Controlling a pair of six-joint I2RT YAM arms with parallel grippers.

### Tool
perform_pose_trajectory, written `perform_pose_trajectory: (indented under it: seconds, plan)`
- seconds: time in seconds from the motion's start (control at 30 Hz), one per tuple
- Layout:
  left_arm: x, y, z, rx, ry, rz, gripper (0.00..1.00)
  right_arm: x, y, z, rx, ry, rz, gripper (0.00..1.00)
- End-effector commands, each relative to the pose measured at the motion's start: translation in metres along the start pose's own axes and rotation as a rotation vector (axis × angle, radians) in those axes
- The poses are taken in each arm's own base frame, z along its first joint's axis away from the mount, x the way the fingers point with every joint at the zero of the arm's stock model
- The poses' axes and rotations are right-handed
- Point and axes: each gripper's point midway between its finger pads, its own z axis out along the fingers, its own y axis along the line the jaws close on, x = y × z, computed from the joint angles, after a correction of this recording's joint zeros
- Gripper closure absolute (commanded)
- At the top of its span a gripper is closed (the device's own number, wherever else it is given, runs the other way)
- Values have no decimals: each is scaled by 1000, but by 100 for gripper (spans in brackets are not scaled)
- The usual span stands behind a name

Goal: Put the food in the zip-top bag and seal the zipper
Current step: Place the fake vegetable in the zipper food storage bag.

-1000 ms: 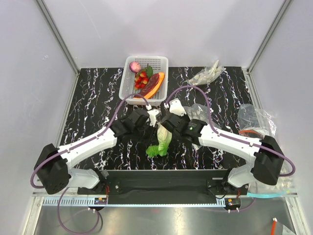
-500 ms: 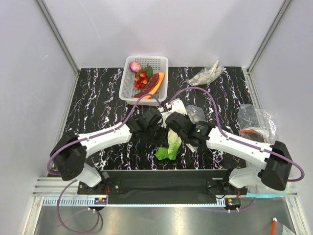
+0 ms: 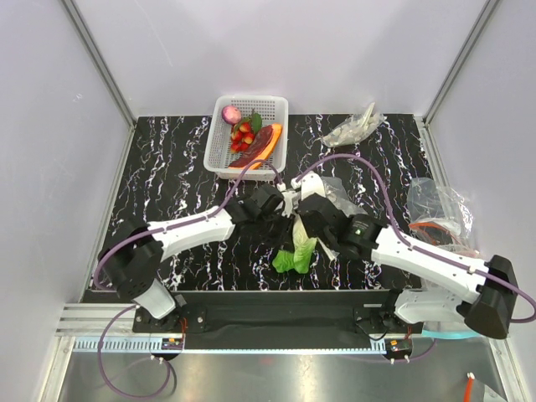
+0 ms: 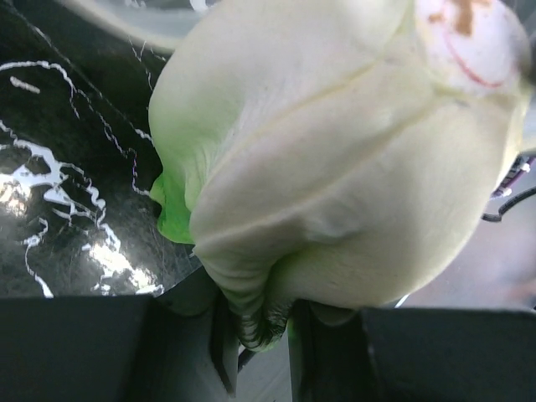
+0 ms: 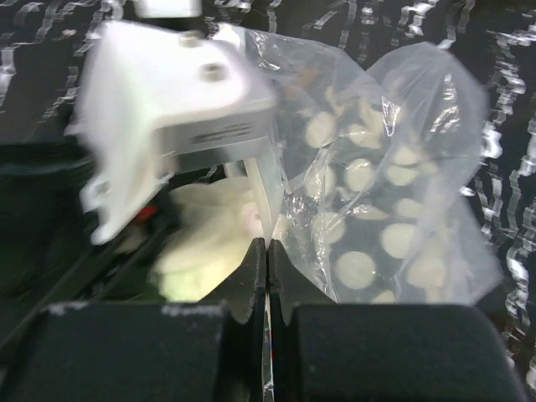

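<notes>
**A:** What's nearest the arm bases?

**B:** The lettuce head [image 3: 295,247]. It hangs tilted over the black, white-veined table [image 3: 167,167], frilly green end lowest. Up close it is smooth, waxy and cream-pale with soft ridges. A brownish mark sits on its round stem end.

**A:** Who has it?

**B:** The left gripper [image 4: 260,331], jaws clenched on a puckered fold of the lettuce.

**A:** And the right gripper [image 5: 266,268]?

**B:** Its dark fingers are pressed together on a thin edge of the zip-top bag [image 5: 394,201]. The bag is clear crinkled film with pale round dots, lying just beside the lettuce. I can't pick out the zipper.

**A:** Farther back?

**B:** A white lattice basket [image 3: 270,107] holds a pink bulb [image 3: 232,114], red berries [image 3: 243,136], and long dark-red [image 3: 258,144] and orange pieces [image 3: 270,144].

**A:** Any writing?

**B:** A dark printed line on the left gripper's white housing [image 5: 176,109], too blurred to read.
</notes>
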Motion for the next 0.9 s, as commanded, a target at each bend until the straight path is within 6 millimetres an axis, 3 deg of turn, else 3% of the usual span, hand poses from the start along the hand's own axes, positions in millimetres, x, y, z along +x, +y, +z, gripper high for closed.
perform_pose_trajectory:
  seconds: [0.0,0.23,0.47,0.57,0.63,0.8,0.87]
  plan:
    - [-17,-12,8,41,-12,34,98,-13,24,-12,-167,-94,38,100]
    - [-21,-1,15,31,-4,9,98,-1,34,-18,-243,-64,51,100]
    - [-30,-6,-1,37,-18,41,94,37,45,-7,-280,29,66,100]
    - [-29,-9,-10,33,-15,57,75,46,50,-3,-297,45,73,100]
    - [-28,-10,-15,26,-11,61,72,47,54,-3,-319,44,78,100]
    - [-31,-10,-26,16,-49,62,37,51,59,-2,-337,56,83,100]
    - [-29,-11,-28,26,-57,66,35,53,58,-2,-341,54,91,100]
